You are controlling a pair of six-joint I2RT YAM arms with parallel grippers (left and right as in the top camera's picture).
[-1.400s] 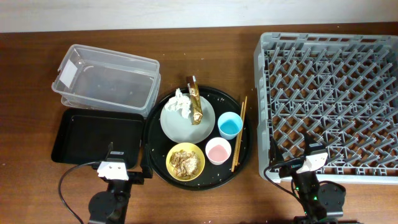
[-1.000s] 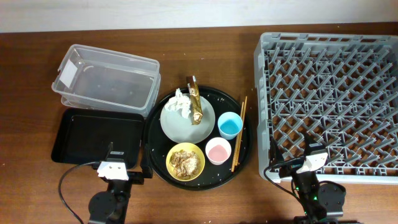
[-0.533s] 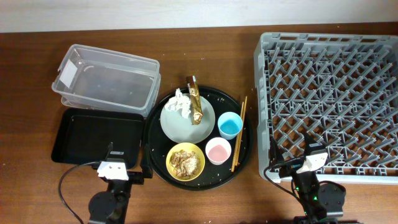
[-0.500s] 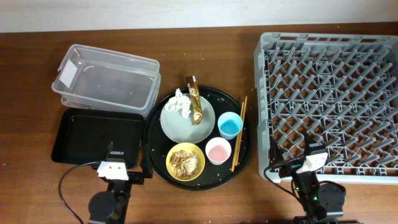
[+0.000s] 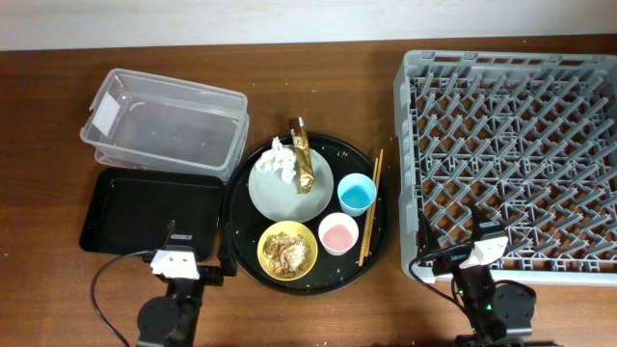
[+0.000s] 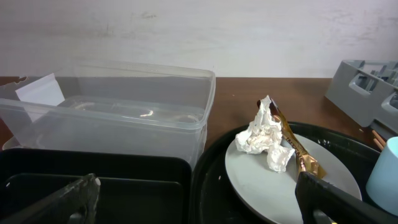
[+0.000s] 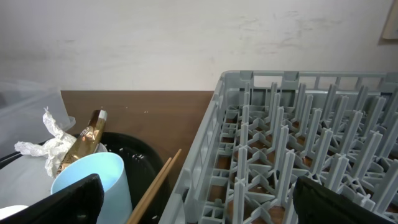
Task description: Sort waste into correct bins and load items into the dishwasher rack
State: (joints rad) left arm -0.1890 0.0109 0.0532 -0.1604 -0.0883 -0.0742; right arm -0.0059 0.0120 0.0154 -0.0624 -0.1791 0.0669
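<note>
Nothing has moved since the earlier frames: left gripper [image 6: 199, 200] and right gripper [image 7: 202, 202] hang spread wide and empty. First pick looks like the crumpled tissue [image 6: 264, 137] on the plate [image 6: 273, 193] (pinch its top, clear of the foil wrapper [image 6: 298, 152] touching it). Only overhead shows the scraps [image 5: 287, 253] in the yellow bowl [image 5: 262, 246]; left wrist shows the tissue's height.

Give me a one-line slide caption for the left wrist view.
Left wrist view: crumpled tissue and gold foil wrapper on the grey-green plate, clear tub behind the black tray.
</note>
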